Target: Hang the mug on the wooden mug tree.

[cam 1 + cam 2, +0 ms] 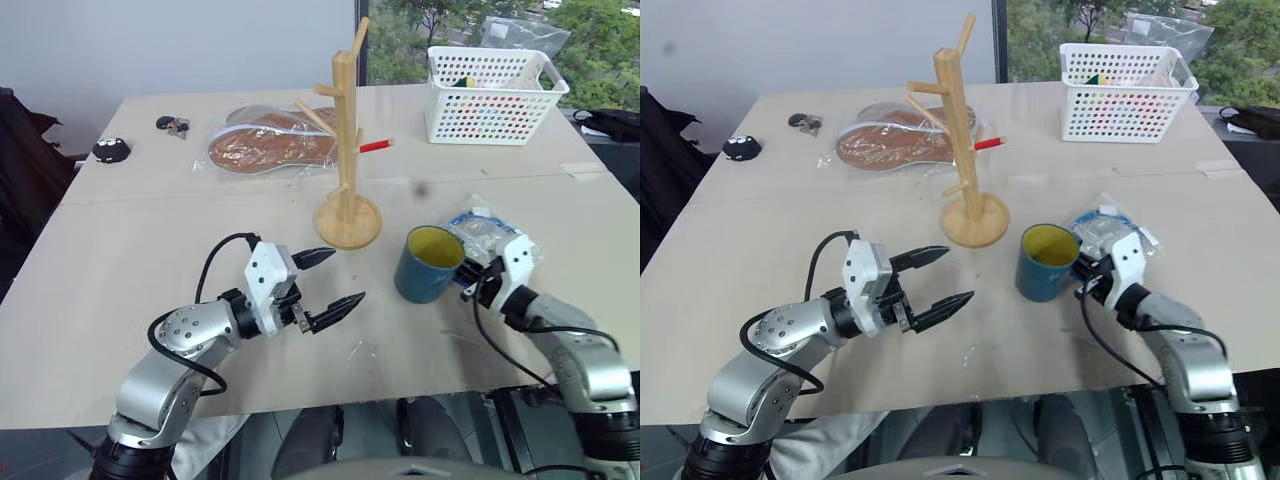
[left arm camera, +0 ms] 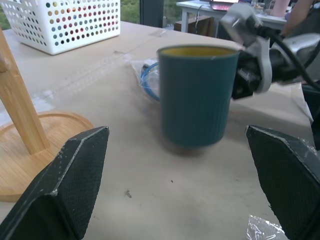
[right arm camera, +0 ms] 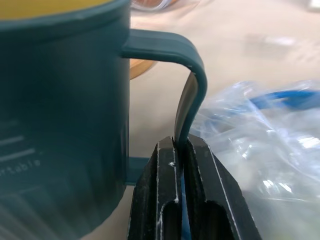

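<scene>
While clamped: mug [image 1: 428, 264] handle.

matt ribbed teal mug [image 2: 197, 95], smooth pale wooden mug tree [image 1: 346, 150], perforated white plastic basket [image 1: 492, 95]

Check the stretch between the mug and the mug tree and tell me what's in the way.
Nothing visible stands there. The mug, held by its handle in the shut right gripper, has only bare table between it and the wooden mug tree. The open left gripper hovers nearer the robot, off that line.

The right tool [image 1: 472, 282] grips the mug [image 1: 428, 265] beside the wooden mug tree [image 1: 346, 150].
</scene>
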